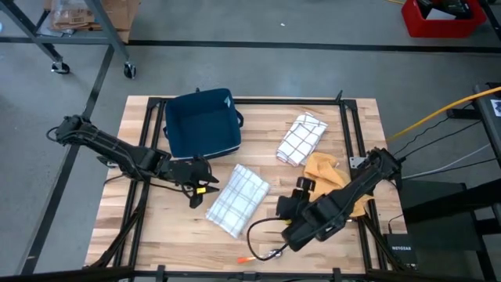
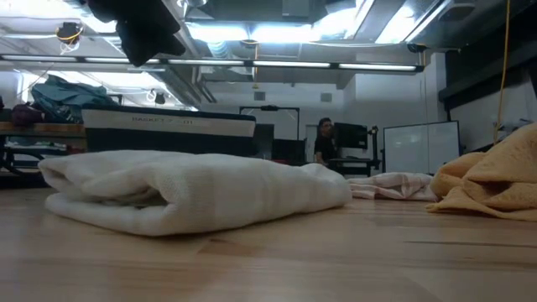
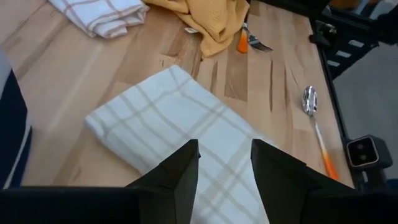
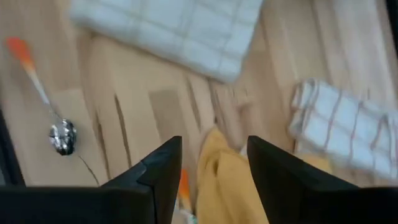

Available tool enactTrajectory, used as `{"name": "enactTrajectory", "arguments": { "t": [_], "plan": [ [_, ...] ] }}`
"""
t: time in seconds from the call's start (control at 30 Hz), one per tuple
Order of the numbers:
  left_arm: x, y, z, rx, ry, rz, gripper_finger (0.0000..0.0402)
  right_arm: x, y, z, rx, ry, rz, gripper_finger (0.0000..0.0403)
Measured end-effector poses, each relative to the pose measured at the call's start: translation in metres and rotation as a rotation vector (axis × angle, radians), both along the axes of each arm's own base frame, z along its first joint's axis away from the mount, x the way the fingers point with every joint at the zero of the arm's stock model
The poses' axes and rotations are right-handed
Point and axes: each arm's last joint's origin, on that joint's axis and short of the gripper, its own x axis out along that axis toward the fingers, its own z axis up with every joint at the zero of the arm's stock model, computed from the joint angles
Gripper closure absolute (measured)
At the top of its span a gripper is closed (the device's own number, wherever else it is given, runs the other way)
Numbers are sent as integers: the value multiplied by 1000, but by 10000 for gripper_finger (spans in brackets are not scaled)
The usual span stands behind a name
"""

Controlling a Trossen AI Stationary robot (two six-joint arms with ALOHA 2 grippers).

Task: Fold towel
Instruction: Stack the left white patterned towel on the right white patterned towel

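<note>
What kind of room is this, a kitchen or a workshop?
Most likely a lab or workshop. The wooden table stands on bare concrete floor, and behind it are ceiling strip lights, monitors and a whiteboard.

Black box (image 1: pixel 405 249) at the table's 4 o'clock corner, high view: showing pale lettering that seems to read "NETGEAR", only partly legible.
Pale band on the dark blue basket on the table, low view: carrying a line of darker letters, too faint to read.
Other surfaces: showing no readable text, numbers or signs.
</note>
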Motion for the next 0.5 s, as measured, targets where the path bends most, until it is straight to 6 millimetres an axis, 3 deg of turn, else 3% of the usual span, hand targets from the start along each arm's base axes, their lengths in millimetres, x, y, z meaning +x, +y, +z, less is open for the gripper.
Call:
{"name": "enactTrajectory", "arguments": {
  "t": [0.13,0.33,0.43,0.5],
  "plan": [
    [0,0,0,-37,3,23,261,-17,-19,31,11,-80,36,217],
    [0,0,0,-41,2,27,261,-66,-52,85,-12,-293,56,217],
    [0,0,0,-42,2,27,261,-89,-64,93,-135,-405,36,217],
    [0,0,0,-41,3,27,261,-101,-68,85,-175,-436,3,217]
  ]
}}
